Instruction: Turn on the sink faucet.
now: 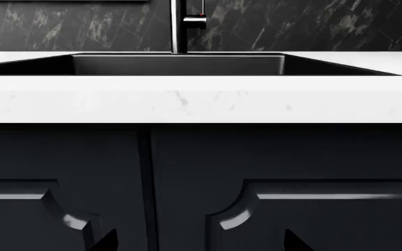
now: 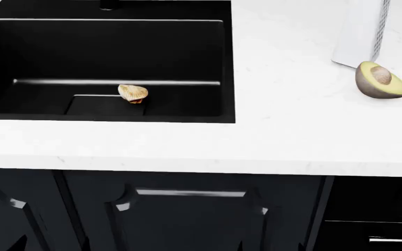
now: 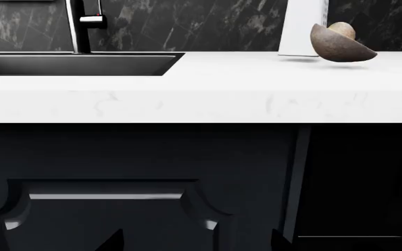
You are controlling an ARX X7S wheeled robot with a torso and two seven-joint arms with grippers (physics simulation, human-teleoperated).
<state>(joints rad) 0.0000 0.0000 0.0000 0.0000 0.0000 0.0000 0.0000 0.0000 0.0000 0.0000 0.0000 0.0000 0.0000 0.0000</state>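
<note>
A tall matte black column faucet (image 1: 178, 26) with a short brushed-metal side lever (image 1: 194, 21) rises at the top centre of the left wrist view, behind the large square matte black sink (image 2: 227, 63) set into the white marble bench (image 2: 292, 136). A ribbed tan shell (image 2: 132, 93) lies in the basin, and a halved avocado (image 2: 379, 80) rests at upper right. Only dark fingertips of the left end effector (image 1: 194, 243) and right end effector (image 3: 194, 241) show against the cabinet doors, spread apart and holding nothing.

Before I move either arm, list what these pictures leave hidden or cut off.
- Sink faucet: its top is cut by the frame edge in both wrist views; head view shows only its base.
- Lever: its blue and red marks are too small to read.
- Both claws: only dark tips at the wrist views' lower edges, so open or shut is unclear.
- Sink floor: hidden by the countertop in both wrist views.
</note>
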